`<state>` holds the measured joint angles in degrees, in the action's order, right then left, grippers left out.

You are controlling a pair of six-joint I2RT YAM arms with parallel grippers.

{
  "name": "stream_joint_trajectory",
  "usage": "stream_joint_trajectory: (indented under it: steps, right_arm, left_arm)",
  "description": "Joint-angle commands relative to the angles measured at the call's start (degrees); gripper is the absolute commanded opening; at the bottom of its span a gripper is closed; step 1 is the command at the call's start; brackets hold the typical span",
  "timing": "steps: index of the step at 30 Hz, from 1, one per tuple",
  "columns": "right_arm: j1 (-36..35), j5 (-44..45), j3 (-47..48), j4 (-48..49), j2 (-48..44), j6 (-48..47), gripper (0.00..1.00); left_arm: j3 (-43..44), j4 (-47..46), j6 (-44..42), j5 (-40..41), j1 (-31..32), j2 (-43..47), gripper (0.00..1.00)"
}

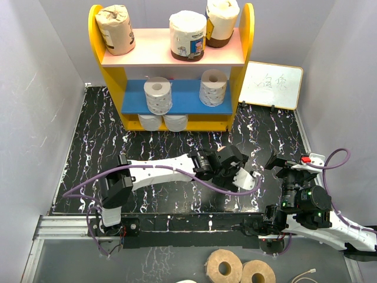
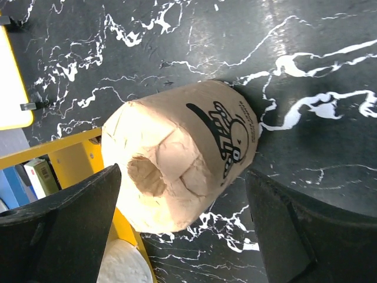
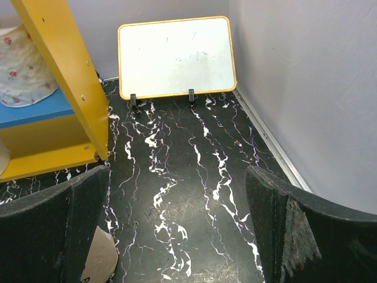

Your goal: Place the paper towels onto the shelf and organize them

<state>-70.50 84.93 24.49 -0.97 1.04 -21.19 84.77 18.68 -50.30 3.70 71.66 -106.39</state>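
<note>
A tan paper towel roll [image 2: 182, 159] with a black print stands upright on the black marble table, hollow core toward the camera. My left gripper [image 2: 182, 230] is open, one finger on each side of the roll, with gaps showing lower down. In the top view the left gripper [image 1: 234, 164] covers most of this roll. The shelf [image 1: 238, 65] holds one tan roll and two mostly white printed rolls [image 1: 187, 35] on its pink upper board, two white rolls [image 1: 158, 94] on the blue board, and two white rolls [image 1: 175, 122] underneath. My right gripper [image 3: 177, 236] is open and empty over the table.
A small whiteboard [image 1: 274, 84] leans against the back wall to the right of the shelf. Grey walls close in the left, back and right sides. Two tan rolls [image 1: 224, 268] lie beyond the table's near edge. A purple cable [image 1: 82, 188] loops by the left arm.
</note>
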Motion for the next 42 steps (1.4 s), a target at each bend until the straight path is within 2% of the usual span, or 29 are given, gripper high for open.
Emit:
stream_joint_trajectory:
  steps: [1, 10, 23, 29, 39, 41, 42]
  right_arm:
    - [-0.7, -0.5, 0.1, 2.1, -1.4, -0.7, 0.98]
    - [-0.8, -0.6, 0.1, 2.1, -1.4, -0.8, 0.98]
    - [-0.8, -0.5, 0.1, 2.1, -1.4, -0.8, 0.98]
    - [-0.8, -0.4, 0.1, 2.1, -1.4, -0.8, 0.98]
    - [-0.8, -0.6, 0.1, 2.1, -1.4, -0.7, 0.98]
    - [-0.9, -0.6, 0.1, 2.1, -1.4, -0.8, 0.98]
    - [-0.9, -0.6, 0.1, 2.1, -1.4, -0.7, 0.98]
  left_arm:
    - [1.7, -4.1, 0.6, 3.9, 0.2, -1.0, 0.84]
    - [-1.6, -5.1, 1.3, 5.3, 0.2, -0.9, 0.82]
    - [-3.5, -5.5, 1.5, 5.8, 0.2, -0.7, 0.63]
    - [-4.3, -6.6, 1.7, 6.4, 0.2, -1.4, 0.65]
    - [-6.4, -6.1, 0.9, 5.9, 0.2, -1.5, 0.53]
    - [-6.7, -5.4, 0.0, 5.7, 0.2, -1.9, 0.44]
    - [-6.7, -5.0, 0.0, 5.5, 0.2, -2.1, 0.37]
